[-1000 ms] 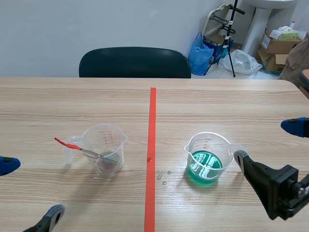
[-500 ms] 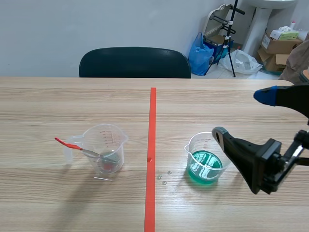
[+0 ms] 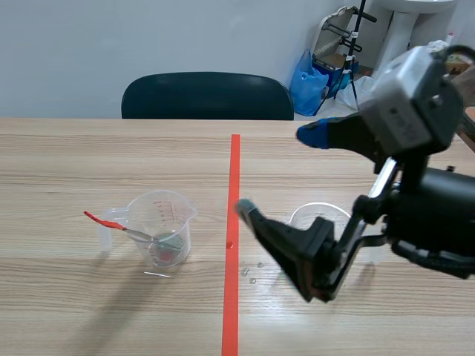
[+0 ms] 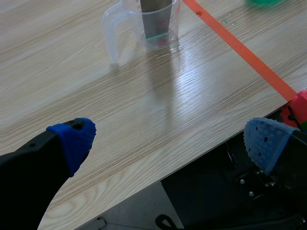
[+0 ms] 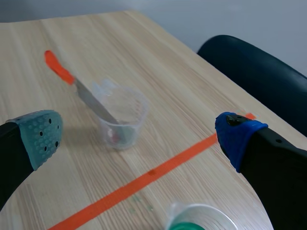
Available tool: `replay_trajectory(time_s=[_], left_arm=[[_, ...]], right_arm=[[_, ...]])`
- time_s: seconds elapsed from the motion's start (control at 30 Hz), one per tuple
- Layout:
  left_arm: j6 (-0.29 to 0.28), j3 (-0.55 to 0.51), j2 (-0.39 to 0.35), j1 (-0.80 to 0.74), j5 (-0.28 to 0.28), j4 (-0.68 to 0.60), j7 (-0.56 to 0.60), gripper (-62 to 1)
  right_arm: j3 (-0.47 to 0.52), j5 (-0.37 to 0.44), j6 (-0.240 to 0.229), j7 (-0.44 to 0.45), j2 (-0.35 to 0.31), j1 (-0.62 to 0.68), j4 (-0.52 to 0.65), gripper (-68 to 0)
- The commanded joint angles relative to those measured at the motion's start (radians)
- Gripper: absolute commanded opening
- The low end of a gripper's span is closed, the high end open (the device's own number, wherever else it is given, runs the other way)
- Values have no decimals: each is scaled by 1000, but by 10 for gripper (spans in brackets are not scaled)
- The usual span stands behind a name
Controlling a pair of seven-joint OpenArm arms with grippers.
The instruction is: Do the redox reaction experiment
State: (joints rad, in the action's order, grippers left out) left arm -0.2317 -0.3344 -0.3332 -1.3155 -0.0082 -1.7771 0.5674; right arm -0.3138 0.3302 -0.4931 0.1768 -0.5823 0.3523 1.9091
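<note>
I see my left gripper (image 4: pixel 169 143) wide open, over the near edge of the table (image 4: pixel 144 115). My right gripper (image 3: pixel 278 172) is also spread wide, holding nothing, above the beaker of green liquid (image 5: pixel 197 218). Left of the tape stands the clear beaker (image 3: pixel 159 226), with a red-handled spatula (image 3: pixel 111 223) leaning inside. Behind the table is a dark chair (image 3: pixel 208 95).

Right arm raised, across centre; right end effector (image 3: pixel 278 170) fingers spread (blue pad uppermost); left end effector (image 4: pixel 170 141) likewise spread.
</note>
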Motion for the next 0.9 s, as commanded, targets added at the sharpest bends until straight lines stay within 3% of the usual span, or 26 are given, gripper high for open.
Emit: replay_trajectory(time_s=[0.0,0.37,0.7,0.87], left_arm=[[2,1,3,-1,-9,-14,24,14],[2,1,3,-1,-9,-14,27,14],[2,1,3,-1,-9,-14,27,14],[2,1,3,-1,-9,-14,26,14]], right_arm=[[-30,-13,14,37,-2,-25,3,4],[-283,-220,132,222,124,-172,-193,4],[-413,-293,170,368,242,-306,-435,4],[-469,-319,210,412,298,-355,-536,4]])
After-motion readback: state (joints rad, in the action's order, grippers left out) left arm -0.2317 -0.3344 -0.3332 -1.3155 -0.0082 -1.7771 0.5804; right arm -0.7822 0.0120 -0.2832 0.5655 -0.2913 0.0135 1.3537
